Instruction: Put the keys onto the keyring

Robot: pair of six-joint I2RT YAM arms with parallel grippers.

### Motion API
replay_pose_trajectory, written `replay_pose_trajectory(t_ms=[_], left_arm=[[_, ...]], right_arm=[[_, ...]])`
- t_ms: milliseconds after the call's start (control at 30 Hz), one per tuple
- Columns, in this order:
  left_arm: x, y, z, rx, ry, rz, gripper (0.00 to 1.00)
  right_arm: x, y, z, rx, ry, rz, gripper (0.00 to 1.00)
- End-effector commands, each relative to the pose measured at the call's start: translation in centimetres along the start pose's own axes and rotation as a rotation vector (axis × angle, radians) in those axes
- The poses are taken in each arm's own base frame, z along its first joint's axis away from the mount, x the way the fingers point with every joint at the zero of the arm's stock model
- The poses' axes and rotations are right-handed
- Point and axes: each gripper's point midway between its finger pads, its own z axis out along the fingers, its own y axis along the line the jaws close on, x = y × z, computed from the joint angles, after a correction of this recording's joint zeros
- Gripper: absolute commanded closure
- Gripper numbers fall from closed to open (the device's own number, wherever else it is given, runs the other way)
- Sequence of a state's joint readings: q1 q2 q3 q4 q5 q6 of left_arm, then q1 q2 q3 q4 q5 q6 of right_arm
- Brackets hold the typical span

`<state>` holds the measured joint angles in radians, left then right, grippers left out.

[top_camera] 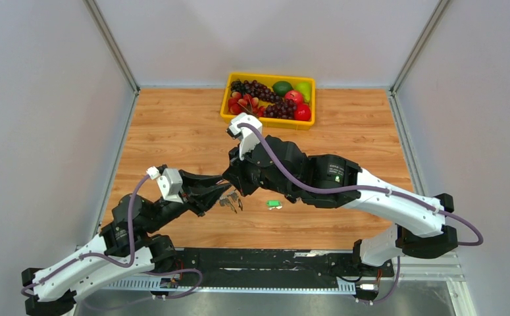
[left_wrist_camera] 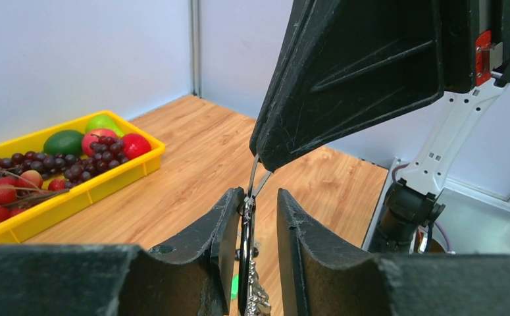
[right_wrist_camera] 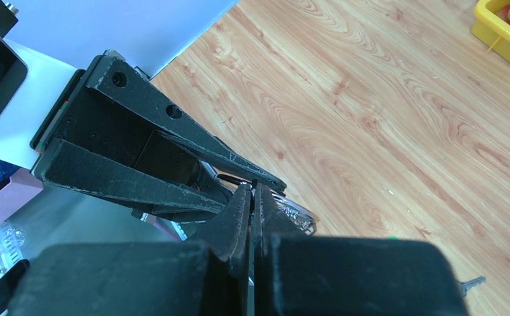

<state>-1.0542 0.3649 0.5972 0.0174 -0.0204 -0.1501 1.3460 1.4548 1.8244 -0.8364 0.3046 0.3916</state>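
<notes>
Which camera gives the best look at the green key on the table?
Top external view: the green key lies unobstructed on the table, seen whole from above. The left wrist view shows only a green sliver between its jaws; the right wrist view doesn't clearly show it.

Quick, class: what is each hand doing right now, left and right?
Left hand: open, standing either side of the keyring, not clamping it.
Right hand: closed, pinching the top of the keyring.

The top view looks down from above the near edge; both wrist views sit high over the worktop (top_camera: 173, 131), sharing the yellow tray (top_camera: 265, 122).
</notes>
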Motion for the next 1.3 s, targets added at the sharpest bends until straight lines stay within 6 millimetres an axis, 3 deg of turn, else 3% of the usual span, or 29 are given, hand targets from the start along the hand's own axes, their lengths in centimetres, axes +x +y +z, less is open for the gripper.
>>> replay_pose_trajectory(t_ms=[0, 433, 667, 767, 800, 933, 1267], left_arm=[[-1.5, -0.2, -0.3, 0.007, -0.049, 0.013, 0.65], [-1.9, -0.4, -0.5, 0.022, -0.062, 0.018, 0.59], [-1.9, -0.3, -0.5, 0.020, -0.058, 0.026, 0.73], [-2.2, -0.4, -0.4, 0.023, -0.075, 0.028, 0.96], [-2.4, -0.7, -0.4, 0.039, -0.083, 0.028, 0.98], [-4.1, -1.4, -0.7, 0.077, -0.173, 0.023, 0.99], [-5.2, -1.5, -0.8, 0.077, -0.206, 0.011, 0.99]], right_arm=[[-1.9, 1.0, -0.5, -0.026, -0.051, 0.030, 1.00], [-1.9, 1.1, -0.4, -0.028, -0.046, 0.034, 1.00], [-1.9, 1.3, -0.3, -0.038, -0.044, 0.033, 1.00], [-1.8, 1.4, -0.3, -0.042, -0.041, 0.032, 1.00], [-1.7, 1.4, -0.2, -0.041, -0.038, 0.032, 1.00], [-1.4, 1.3, -0.1, -0.039, -0.029, 0.033, 1.00], [-0.9, 1.2, 0.0, -0.038, -0.022, 0.031, 1.00]])
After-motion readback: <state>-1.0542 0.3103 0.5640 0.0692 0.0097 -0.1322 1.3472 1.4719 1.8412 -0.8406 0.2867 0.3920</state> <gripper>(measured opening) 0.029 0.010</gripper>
